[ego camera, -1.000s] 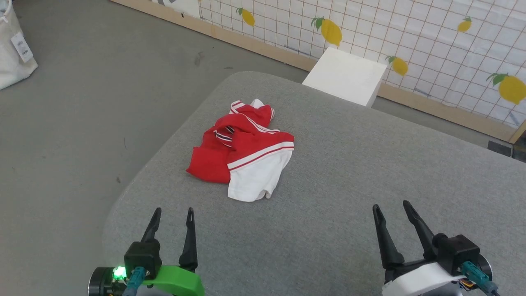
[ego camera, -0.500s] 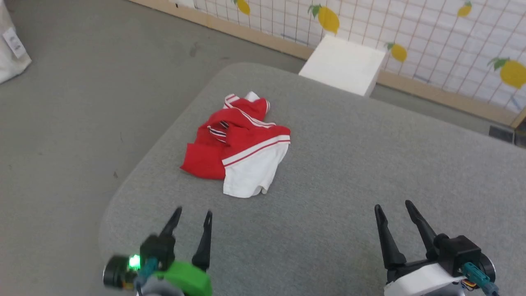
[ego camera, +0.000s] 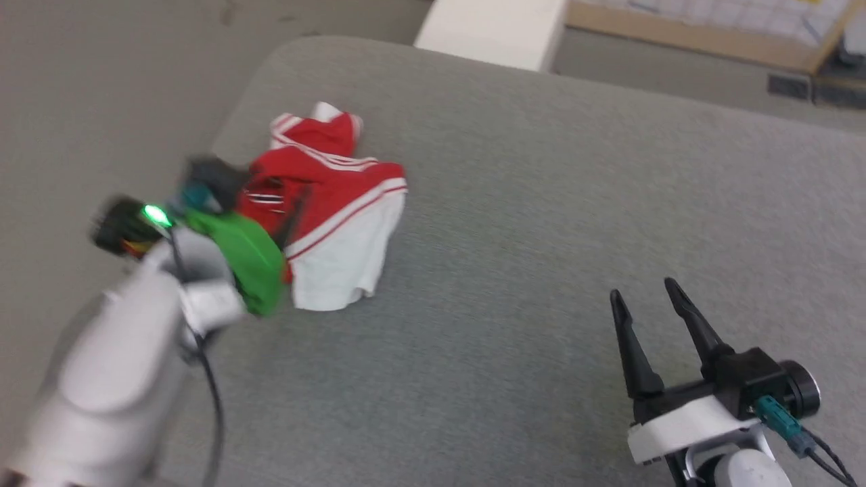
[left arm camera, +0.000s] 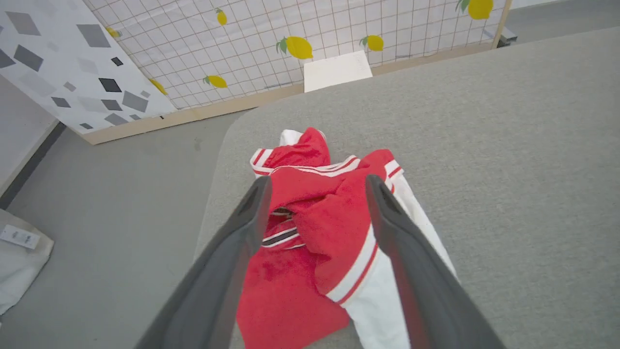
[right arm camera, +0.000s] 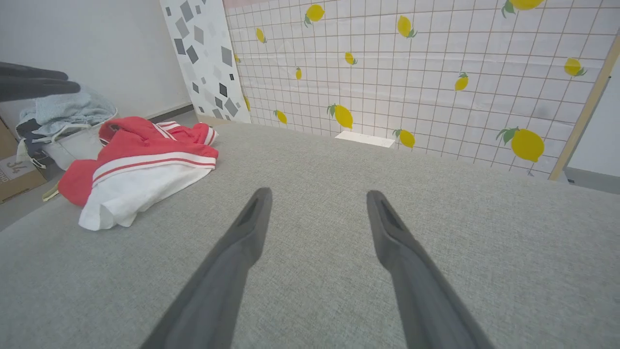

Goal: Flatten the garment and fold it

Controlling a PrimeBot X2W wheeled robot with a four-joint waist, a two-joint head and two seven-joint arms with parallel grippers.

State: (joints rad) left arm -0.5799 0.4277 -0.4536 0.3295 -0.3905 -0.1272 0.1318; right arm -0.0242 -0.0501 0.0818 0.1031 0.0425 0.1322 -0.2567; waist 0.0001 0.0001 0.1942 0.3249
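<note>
The garment (ego camera: 338,210) lies crumpled near the far left corner of the grey padded table (ego camera: 541,203): red cloth bunched up, a white sleeve with striped trim toward me, no lettering visible. My left gripper (ego camera: 270,199) is blurred in the head view and hangs over the garment's left part. In the left wrist view this gripper (left arm camera: 318,182) is open, and the red folds of the garment (left arm camera: 319,228) show between and below its fingers. Well to the garment's right, my right gripper (ego camera: 643,289) is open over bare table. The right wrist view shows the right gripper (right arm camera: 318,193) open and the garment (right arm camera: 140,169) at its left.
A white box (ego camera: 494,30) stands on the floor beyond the table's far edge, before a lemon-patterned grid wall (left arm camera: 290,48). A pale basket of laundry (right arm camera: 63,116) and a cardboard box (right arm camera: 14,174) sit on the floor at the left. The table's left edge runs close to the garment.
My left arm has swung forward and up from the near table edge to above the garment. The head camera has tilted, shifting the whole scene. The right gripper has moved a little and come lower.
</note>
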